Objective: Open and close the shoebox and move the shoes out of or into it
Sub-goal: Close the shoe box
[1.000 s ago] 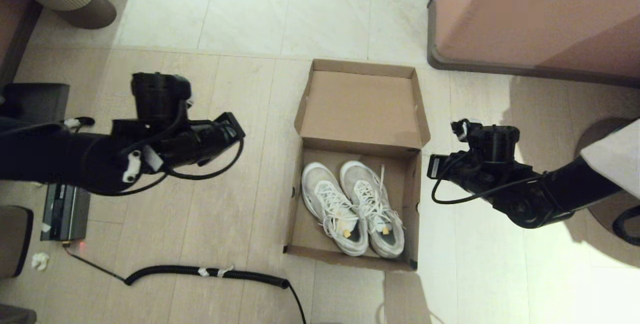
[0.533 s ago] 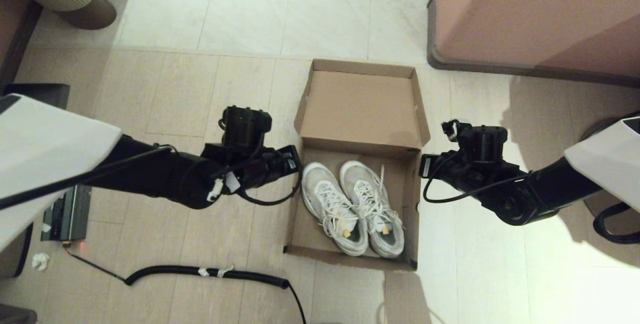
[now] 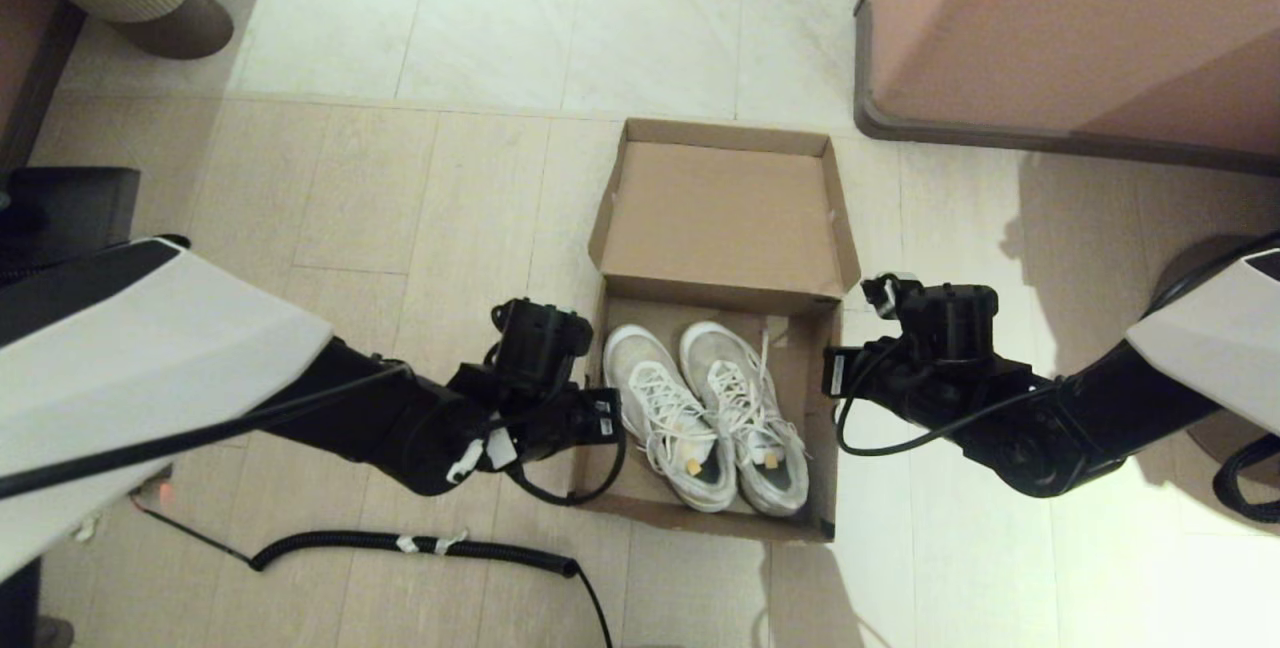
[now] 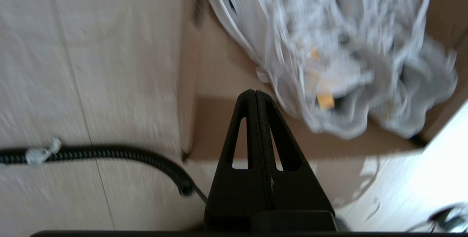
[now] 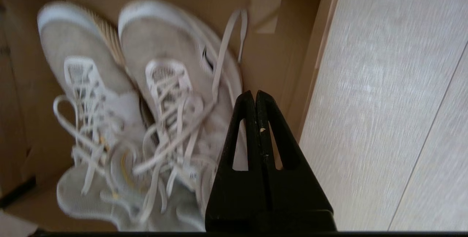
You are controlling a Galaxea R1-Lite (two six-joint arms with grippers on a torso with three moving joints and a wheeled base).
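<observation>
Head view: open shoebox (image 3: pixel 722 218) on the floor, sneakers (image 3: pixel 705 413) inside. Left gripper (image 4: pixel 255 96) and right gripper (image 5: pixel 255 98) flank it, both pressed together, probably touching nothing.

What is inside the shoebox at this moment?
The shoebox, its lid folded back, holds the shoes side by side with loose laces. Bare cardboard shows around them; the floor under them is covered. Left gripper and right gripper hang shut over its sides.
</observation>
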